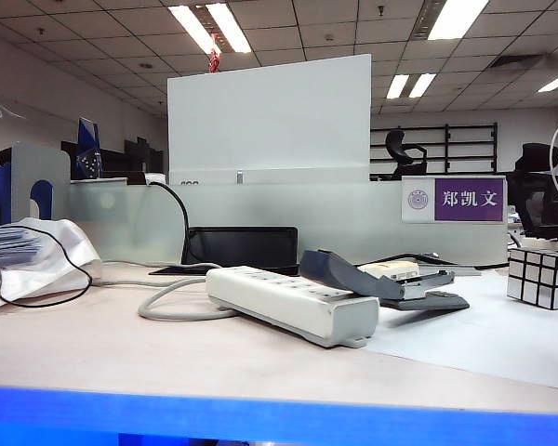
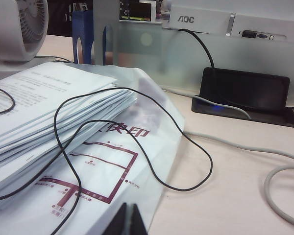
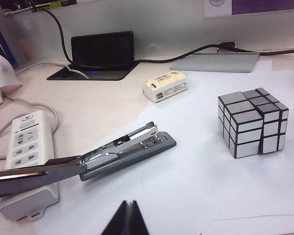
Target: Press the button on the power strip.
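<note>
Right claw (image 3: 127, 213) pinched, near power strip (image 3: 25, 156).

Left gripper (image 2: 127, 220): dark fingertips pressed together, jaws closed on nothing, showing at the lower edge of the left wrist view. Right gripper (image 3: 129, 218): the same, tips meeting, nothing held, lower centre of the right wrist view. Neither arm appears in the exterior view.
</note>
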You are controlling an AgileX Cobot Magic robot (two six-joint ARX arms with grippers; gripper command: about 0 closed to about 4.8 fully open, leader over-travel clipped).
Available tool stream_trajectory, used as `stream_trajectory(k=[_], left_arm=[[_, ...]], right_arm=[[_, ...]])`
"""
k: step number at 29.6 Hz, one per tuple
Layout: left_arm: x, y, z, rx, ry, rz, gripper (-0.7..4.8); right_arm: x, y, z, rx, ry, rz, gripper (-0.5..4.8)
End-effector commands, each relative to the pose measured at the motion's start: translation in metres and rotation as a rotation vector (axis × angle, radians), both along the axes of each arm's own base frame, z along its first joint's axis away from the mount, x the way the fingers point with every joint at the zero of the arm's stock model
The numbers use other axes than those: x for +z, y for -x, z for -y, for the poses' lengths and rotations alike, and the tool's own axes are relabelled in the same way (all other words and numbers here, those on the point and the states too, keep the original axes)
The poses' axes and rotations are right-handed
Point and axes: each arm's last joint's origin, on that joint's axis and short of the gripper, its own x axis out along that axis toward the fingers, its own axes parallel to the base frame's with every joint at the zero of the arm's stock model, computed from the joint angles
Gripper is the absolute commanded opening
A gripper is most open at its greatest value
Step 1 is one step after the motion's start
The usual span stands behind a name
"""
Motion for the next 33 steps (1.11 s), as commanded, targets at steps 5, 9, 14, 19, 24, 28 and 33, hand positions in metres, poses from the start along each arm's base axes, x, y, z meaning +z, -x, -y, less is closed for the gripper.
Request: stream_trajectory(k=[5,9,14,19,24,28,33], left_arm=[[0.0004,0.0001,-0.0001,0.002,0.001,0.002,-0.05],[0.0004,0.0001,-0.0001,0.002,0.001,0.002,-0.05],[0.0004,0.0001,-0.0001,0.002,0.001,0.002,-0.05],[0.0004,0.0001,-0.0001,0.002,0.001,0.002,-0.05],[0.0004,0.0001,-0.0001,0.002,0.001,0.002,-0.05],[0.0004,0.0001,-0.0001,0.002,0.001,0.002,-0.05],[0.0004,0.0001,-0.0001,0.002,0.001,0.001,-0.05]], right_arm=[[0.0008,-0.0002,0.0,-0.001,0.002,0.013,0.04],[0.0008,-0.0002,0.0,-0.001,0.002,0.013,0.04],[0.0008,-0.0002,0.0,-0.001,0.002,0.013,0.03],[0.0008,-0.0002,0.0,-0.001,0.002,0.013,0.03],[0.0008,-0.0002,0.0,-0.001,0.002,0.013,0.03],[0.0008,-0.0002,0.0,-0.001,0.002,0.013,0.03],[0.001,-0.0001,0.0006,0.004,0.129,0.054,0.03]])
